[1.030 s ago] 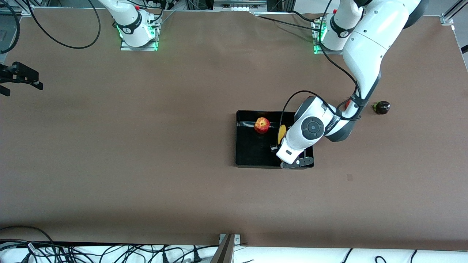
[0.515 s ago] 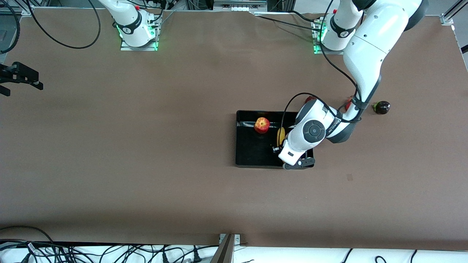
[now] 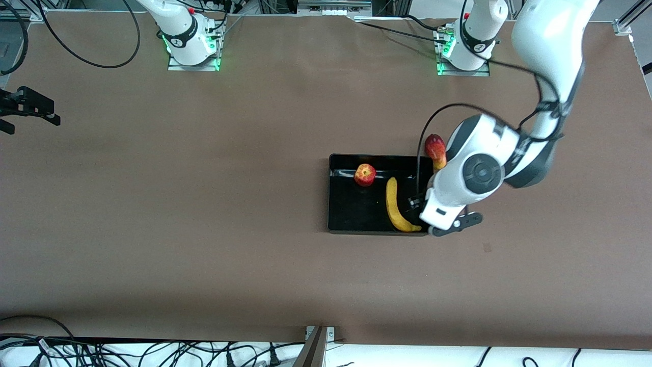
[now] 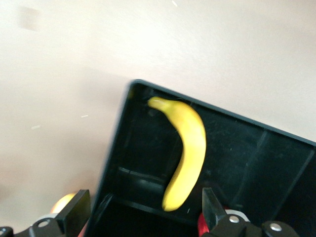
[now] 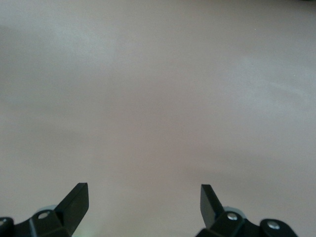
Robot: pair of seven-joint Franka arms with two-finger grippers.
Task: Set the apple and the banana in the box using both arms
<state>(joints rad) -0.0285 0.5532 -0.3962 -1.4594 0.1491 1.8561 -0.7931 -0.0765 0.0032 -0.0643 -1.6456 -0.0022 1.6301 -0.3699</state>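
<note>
The black box (image 3: 336, 224) lies on the brown table. The apple (image 3: 364, 174) sits inside it near the wall farther from the front camera. The banana (image 3: 397, 206) lies in the box beside the apple, toward the left arm's end. My left gripper (image 3: 415, 204) is open and empty, above the box's edge at that end. In the left wrist view its fingers (image 4: 144, 197) straddle the box wall (image 4: 116, 148), with the banana (image 4: 185, 148) lying free below. My right gripper (image 5: 143, 190) is open and empty over bare table; that arm waits.
A red-yellow mango (image 3: 434, 148) lies on the table just outside the box's corner, beside the left arm's wrist. My black right gripper hangs at the table edge at the right arm's end. Cables run along the table's edge nearest the front camera.
The left arm has lifted and swung toward its own end of the table. The banana, half hidden under the hand before, now lies uncovered in the box. The apple has not moved.
</note>
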